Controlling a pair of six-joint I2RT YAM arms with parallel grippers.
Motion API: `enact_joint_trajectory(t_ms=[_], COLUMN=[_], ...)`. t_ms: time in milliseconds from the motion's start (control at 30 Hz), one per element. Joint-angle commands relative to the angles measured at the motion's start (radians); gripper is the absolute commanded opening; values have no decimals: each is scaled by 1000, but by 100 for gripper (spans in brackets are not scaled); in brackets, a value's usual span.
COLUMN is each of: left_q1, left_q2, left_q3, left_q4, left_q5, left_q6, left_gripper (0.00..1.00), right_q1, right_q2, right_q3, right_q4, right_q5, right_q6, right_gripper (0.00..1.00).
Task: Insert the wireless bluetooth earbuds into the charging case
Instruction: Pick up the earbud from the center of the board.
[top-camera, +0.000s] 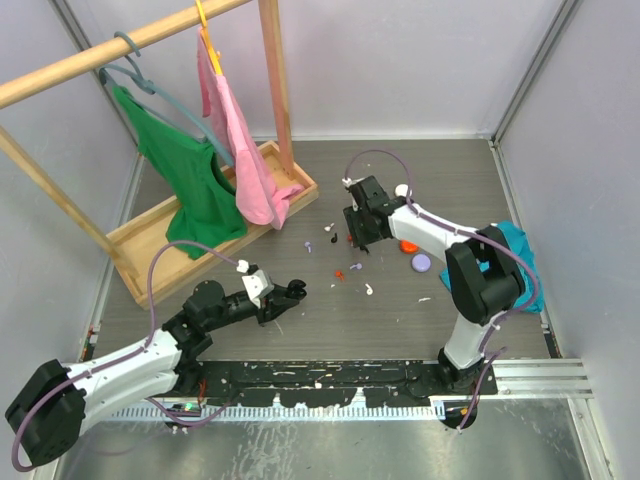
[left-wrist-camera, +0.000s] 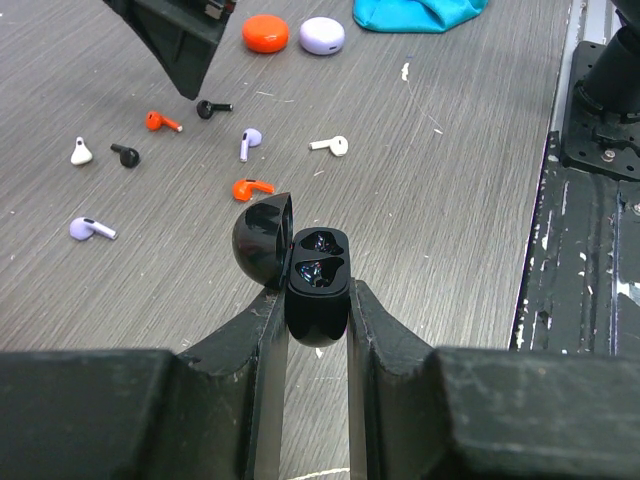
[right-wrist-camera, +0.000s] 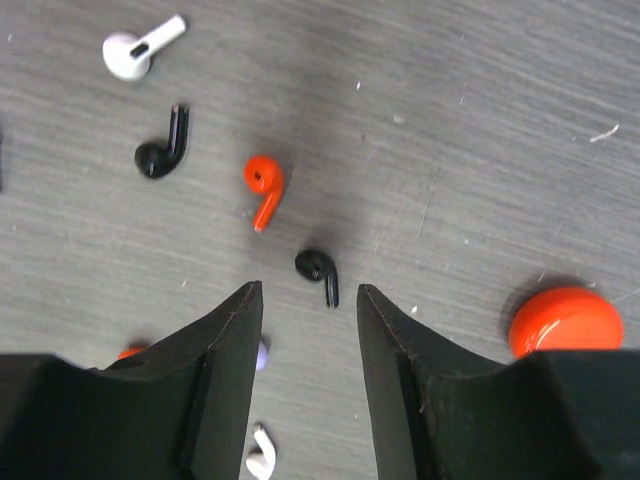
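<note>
On grey wood-grain tabletop (top-camera: 400, 325), earbuds (left-wrist-camera: 330, 146) lie scattered within pale walls (top-camera: 400, 60).

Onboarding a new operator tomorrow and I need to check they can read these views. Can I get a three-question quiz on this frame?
1. True or false: the left gripper grips a black charging case with its lid open.
2. Which earbud lies nearest the fingertips of the open right gripper? A) white B) black C) lilac
3. Beside the lilac case lies another closed round case. What colour is it?

Key: 1 true. 2 B, the black earbud. 3 orange.
</note>
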Motion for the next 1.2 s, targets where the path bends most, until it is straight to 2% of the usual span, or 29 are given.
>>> enact_joint_trajectory(t_ms=[0,200,767,900,1000,1167], left_q1=[-4,-4,-5,-4,-5,-3], left_q2=[-17,-11,16,16,13,18], left_q3=[4,9,19,19,19,26], left_q4=[81,77,84,86,91,115], left_q5=[10,26,45,52,54,52], left_q6=[22,22,25,24,25,21], left_gripper=[0,0,0,0,0,0], right_q1=[-22,-35,-44,-45,-45,-44], right_q2=[57,136,215,224,210,117], right_q3=[91,146,183,184,181,145], right_q4=[-12,-52,-140,-151,-159,-138], right_q5=[-20,-51,-81,-74,-69,-88], right_q6=[-5,-7,-8,-8,-9,-2], right_gripper=[47,44,40,33,24,20])
